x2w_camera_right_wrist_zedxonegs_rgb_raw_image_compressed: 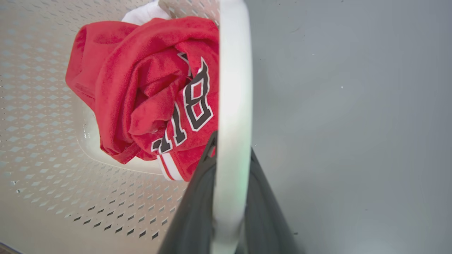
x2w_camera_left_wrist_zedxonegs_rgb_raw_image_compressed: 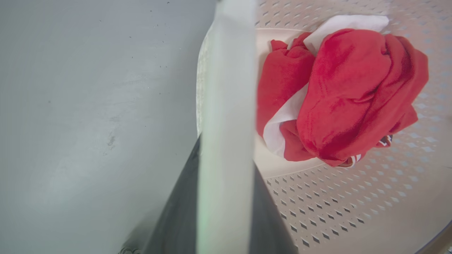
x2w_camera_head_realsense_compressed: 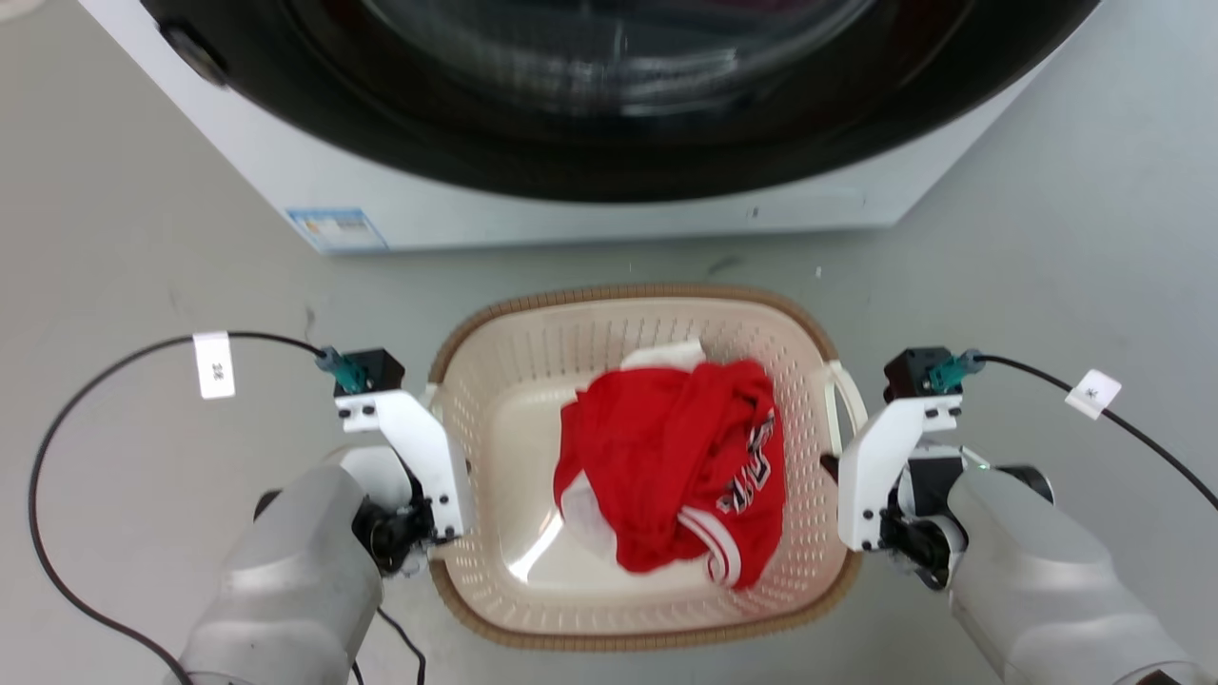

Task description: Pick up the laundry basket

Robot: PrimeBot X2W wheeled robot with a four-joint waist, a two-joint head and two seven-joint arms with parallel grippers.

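One cream basket [x2w_camera_head_realsense_compressed: 487, 419] sits on the grey floor [x2w_camera_head_realsense_compressed: 143, 247], just in front of the washer [x2w_camera_head_realsense_compressed: 533, 214]. A crumpled red jersey [x2w_camera_head_realsense_compressed: 676, 457] with black-and-white lettering lies in it over some white cloth [x2w_camera_head_realsense_compressed: 661, 355].

At the basket's left side, the left gripper [x2w_camera_left_wrist_zedxonegs_rgb_raw_image_compressed: 226, 155] has its two dark fingers [x2w_camera_left_wrist_zedxonegs_rgb_raw_image_compressed: 176, 218] closed on the white left handle [x2w_camera_left_wrist_zedxonegs_rgb_raw_image_compressed: 227, 88], one finger on each face. At the right side, the right gripper [x2w_camera_right_wrist_zedxonegs_rgb_raw_image_compressed: 232, 144] pinches the right handle [x2w_camera_right_wrist_zedxonegs_rgb_raw_image_compressed: 233, 88] the same way. Both pale forearms come in from the lower corners of the head view. A black cable [x2w_camera_head_realsense_compressed: 57, 447] loops over the floor from the left wrist.
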